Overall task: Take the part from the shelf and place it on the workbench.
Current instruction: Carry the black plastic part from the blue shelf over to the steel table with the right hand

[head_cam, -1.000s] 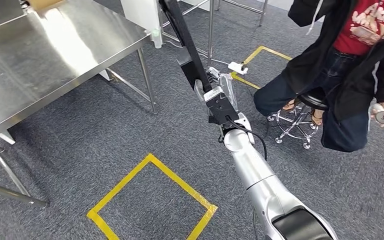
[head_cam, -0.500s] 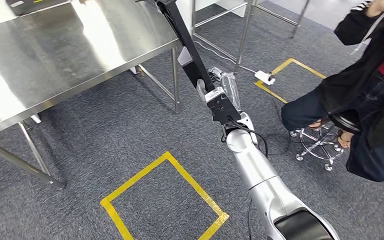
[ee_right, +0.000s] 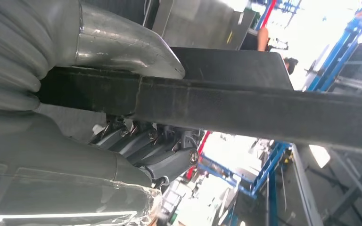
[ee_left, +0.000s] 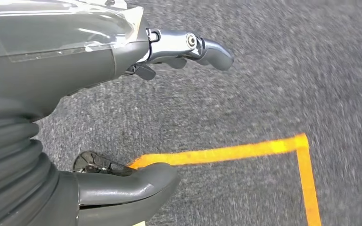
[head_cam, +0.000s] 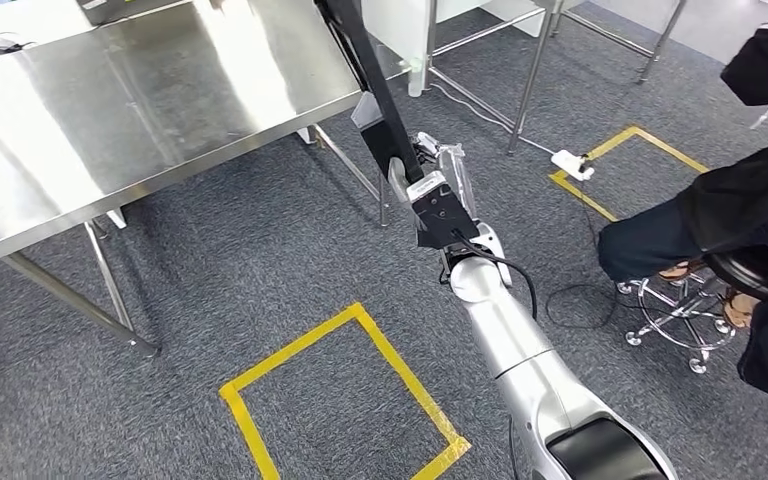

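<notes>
A long black bar, the part (head_cam: 372, 85), runs up from my right hand (head_cam: 422, 178) and out of the top of the head view. That hand grips it near its lower end, in front of the steel workbench's corner. In the right wrist view the part (ee_right: 245, 106) crosses the picture with the thumb over it and the dark fingers (ee_right: 165, 146) curled under it. The workbench (head_cam: 150, 90) fills the upper left of the head view. My left hand (ee_left: 136, 117) hangs over the carpet, thumb and fingers apart, holding nothing.
A yellow tape square (head_cam: 345, 395) marks the grey carpet in front of me, another (head_cam: 630, 170) lies at the right. A person in dark clothes sits on a wheeled stool (head_cam: 690, 320) at the right edge. A cable and white plug (head_cam: 568, 162) lie on the floor.
The whole view has swung: the workbench has come further into the picture and the seated person has slid toward the right edge. My right hand keeps the same hold on the part.
</notes>
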### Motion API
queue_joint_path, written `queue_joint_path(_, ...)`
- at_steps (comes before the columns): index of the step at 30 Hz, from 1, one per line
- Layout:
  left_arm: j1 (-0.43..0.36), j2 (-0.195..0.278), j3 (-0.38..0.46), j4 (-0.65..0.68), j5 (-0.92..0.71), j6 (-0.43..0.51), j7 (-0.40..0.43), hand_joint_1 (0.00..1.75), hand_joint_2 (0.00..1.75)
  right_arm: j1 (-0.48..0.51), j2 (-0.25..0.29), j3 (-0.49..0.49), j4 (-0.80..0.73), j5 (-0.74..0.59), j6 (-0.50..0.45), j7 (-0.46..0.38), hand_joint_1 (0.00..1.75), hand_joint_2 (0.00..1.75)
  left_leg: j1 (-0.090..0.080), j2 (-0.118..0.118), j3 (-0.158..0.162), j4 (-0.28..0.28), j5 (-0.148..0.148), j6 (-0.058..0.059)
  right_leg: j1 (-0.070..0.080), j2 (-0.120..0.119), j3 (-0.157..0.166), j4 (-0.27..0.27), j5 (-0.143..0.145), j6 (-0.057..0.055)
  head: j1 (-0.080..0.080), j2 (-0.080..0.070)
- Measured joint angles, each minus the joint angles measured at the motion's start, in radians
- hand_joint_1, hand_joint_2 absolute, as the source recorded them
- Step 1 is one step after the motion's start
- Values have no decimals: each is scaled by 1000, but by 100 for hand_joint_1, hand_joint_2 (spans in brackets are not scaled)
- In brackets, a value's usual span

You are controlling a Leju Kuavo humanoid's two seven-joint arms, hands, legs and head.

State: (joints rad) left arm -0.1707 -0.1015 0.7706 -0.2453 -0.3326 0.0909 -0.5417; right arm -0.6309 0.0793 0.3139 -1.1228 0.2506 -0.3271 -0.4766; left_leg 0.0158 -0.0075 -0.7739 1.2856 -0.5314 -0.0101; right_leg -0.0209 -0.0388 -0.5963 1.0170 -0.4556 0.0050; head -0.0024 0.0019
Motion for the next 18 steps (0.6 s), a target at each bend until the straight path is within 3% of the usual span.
queue_joint_path(2, 0, 1, 0, 0, 0, 0, 0, 0, 175, -1, 0, 0, 0, 0, 0, 0, 175, 175, 0, 17, 60, -115, 64, 6, 1, -16, 5, 0, -4, 1, 0, 0)
queue_joint_path(4, -3, 2, 0, 0, 0, 0, 0, 0, 175, -3, 0, 0, 0, 1, 0, 0, 175, 175, -8, 41, 125, -232, 102, 14, 7, -28, 9, 0, -9, 7, 1, 0)
queue_joint_path(7, -3, 4, 0, 0, 1, 0, -1, 0, 175, -4, 2, 0, -1, 3, 1, -7, 175, 175, -17, 38, 140, -266, 103, 29, 11, -45, 15, -4, -12, 20, 3, 0)
queue_joint_path(9, -1, 4, 0, 0, 1, 1, -2, 0, 175, -4, 3, 1, -3, 6, 2, -12, 175, 175, -13, 28, 149, -279, 110, 41, 12, -30, 12, 6, -20, 29, 5, 0)
queue_joint_path(10, -2, 3, 0, 0, 3, 1, -3, 0, 175, -5, 3, 1, -4, 6, 3, -13, 175, 175, -10, 24, 155, -287, 114, 47, 12, -12, -1, 34, -34, 30, 6, 0)
queue_joint_path(12, -5, 2, 0, 0, 6, 1, -5, 0, 175, -5, 1, 0, -4, 4, 7, -15, 175, 175, -8, 16, 161, -293, 116, 54, 9, 23, -63, 156, -84, 25, 8, 0)
queue_joint_path(14, -4, 2, 0, 0, 10, 0, -6, 0, 175, -1, -1, 0, -2, 0, 11, -16, 175, 175, -8, 4, 160, -292, 114, 56, 8, 33, -129, 277, -121, 27, 9, 0)
queue_joint_path(15, -2, 2, 0, 0, 13, -1, -7, 0, 175, 1, -2, 0, 0, -2, 12, -17, 175, 175, -8, -3, 161, -292, 114, 56, 8, 34, -139, 290, -118, 34, 9, 0)
queue_joint_path(16, -1, 1, 0, 0, 15, -3, -8, 0, 175, 2, -3, -1, 1, -5, 13, -18, 175, 175, -7, -9, 161, -291, 114, 55, 6, 34, -129, 261, -99, 44, 9, 0)
queue_joint_path(18, 1, 1, 1, 0, 21, -6, -12, 0, 175, 1, -4, -4, 3, -12, 13, -25, 175, 175, -6, -19, 162, -286, 109, 48, 0, 35, -65, 118, -39, 62, 9, 0)
